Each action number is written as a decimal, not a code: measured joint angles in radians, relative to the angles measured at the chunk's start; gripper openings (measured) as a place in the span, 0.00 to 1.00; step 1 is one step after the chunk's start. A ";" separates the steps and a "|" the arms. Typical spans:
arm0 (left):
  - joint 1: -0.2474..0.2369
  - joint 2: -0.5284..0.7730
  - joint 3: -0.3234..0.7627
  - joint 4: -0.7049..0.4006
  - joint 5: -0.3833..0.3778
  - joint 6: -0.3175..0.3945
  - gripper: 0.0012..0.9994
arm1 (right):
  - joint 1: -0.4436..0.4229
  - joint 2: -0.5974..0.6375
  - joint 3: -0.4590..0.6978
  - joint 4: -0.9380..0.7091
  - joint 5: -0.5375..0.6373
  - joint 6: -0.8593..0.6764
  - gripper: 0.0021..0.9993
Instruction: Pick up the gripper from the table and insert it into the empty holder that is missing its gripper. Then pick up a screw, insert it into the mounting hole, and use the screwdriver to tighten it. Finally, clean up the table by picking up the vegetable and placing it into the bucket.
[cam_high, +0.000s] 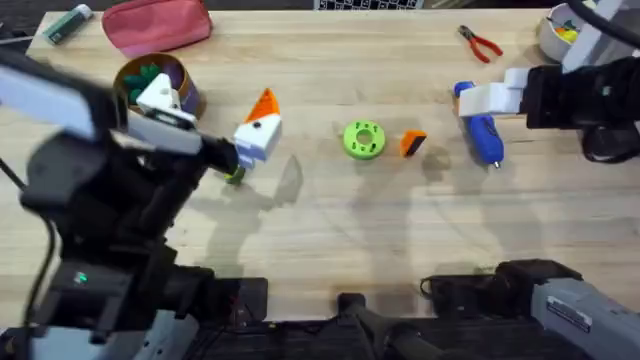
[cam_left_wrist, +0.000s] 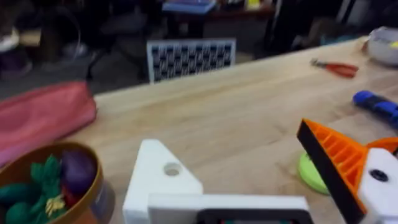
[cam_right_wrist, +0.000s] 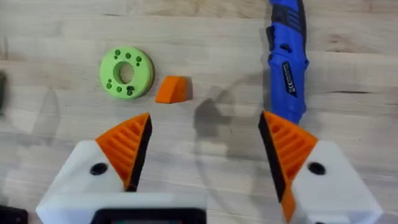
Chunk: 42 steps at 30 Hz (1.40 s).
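Observation:
The loose orange pad (cam_high: 413, 143) (cam_right_wrist: 173, 89) lies on the table beside a green disc (cam_high: 363, 140). My left gripper (cam_high: 210, 95) (cam_left_wrist: 230, 140) stands open near the bucket (cam_high: 155, 85) (cam_left_wrist: 93, 186). One of its fingers is the empty holder (cam_high: 160, 95) (cam_left_wrist: 163, 174), a bare white mount with a hole. The other finger carries an orange pad (cam_left_wrist: 339, 155). The blue screwdriver (cam_high: 480, 130) (cam_right_wrist: 287, 59) lies at the right, under my open right gripper (cam_high: 497, 90) (cam_right_wrist: 205, 118). A small yellow-green bit (cam_high: 234, 176) peeks out by the left arm; I cannot tell whether it is the vegetable.
The bucket holds green and purple toy pieces (cam_left_wrist: 62, 177). A pink pouch (cam_high: 157, 25) and a green marker (cam_high: 68, 25) lie at the back left. Red-handled pliers (cam_high: 480, 42) and a white bowl (cam_high: 560, 30) sit at the back right.

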 joint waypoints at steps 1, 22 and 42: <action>0.000 -0.026 -0.030 0.035 0.015 0.000 0.95 | 0.000 0.000 0.000 0.000 0.000 0.000 0.99; 0.106 -0.357 -0.280 0.177 0.336 0.000 0.95 | 0.000 0.000 0.000 0.000 0.000 0.000 0.99; 0.059 -0.419 -0.280 0.079 0.523 -0.006 0.95 | 0.000 0.000 0.000 0.000 0.000 0.000 0.99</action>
